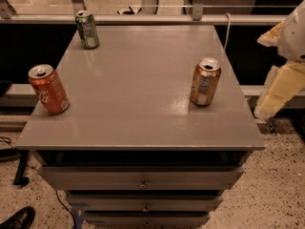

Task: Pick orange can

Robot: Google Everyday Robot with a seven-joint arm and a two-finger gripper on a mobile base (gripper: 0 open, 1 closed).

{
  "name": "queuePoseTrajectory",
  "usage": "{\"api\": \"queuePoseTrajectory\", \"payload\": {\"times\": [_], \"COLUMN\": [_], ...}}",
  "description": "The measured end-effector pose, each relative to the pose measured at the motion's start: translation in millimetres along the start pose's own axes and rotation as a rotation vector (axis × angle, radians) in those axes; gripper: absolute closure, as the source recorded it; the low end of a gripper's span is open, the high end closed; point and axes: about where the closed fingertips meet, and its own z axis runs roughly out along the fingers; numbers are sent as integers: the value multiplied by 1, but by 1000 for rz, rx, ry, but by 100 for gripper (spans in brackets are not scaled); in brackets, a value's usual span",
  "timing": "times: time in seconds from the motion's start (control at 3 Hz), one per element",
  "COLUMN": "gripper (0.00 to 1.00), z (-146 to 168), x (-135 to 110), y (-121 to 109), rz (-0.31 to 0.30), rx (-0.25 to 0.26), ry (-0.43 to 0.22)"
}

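The orange can (pixel 205 81) stands upright on the right part of the grey cabinet top (pixel 143 89). It has a copper-orange body, a pale label panel and a silver top. My gripper (pixel 282 75), cream coloured, hangs at the right edge of the view, beyond the cabinet's right side. It is about level with the can, well to its right, and holds nothing.
A red-orange can with white script (pixel 48 89) stands near the left edge. A green can (pixel 87 29) stands at the far left corner. A rail and a white cable (pixel 228 27) run behind the cabinet. Drawers (pixel 143 178) are below. A shoe (pixel 16 219) is on the floor at bottom left.
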Motion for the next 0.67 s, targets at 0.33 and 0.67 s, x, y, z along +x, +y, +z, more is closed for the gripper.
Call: {"api": "queuePoseTrajectory", "payload": {"times": [0.33,0.67], "gripper": [0,0], "z": [26,53], "x": [3,-9], "y": [-36,-57], "rz": [73,137], "rx": [36,47], "ry": [-133,-273]}}
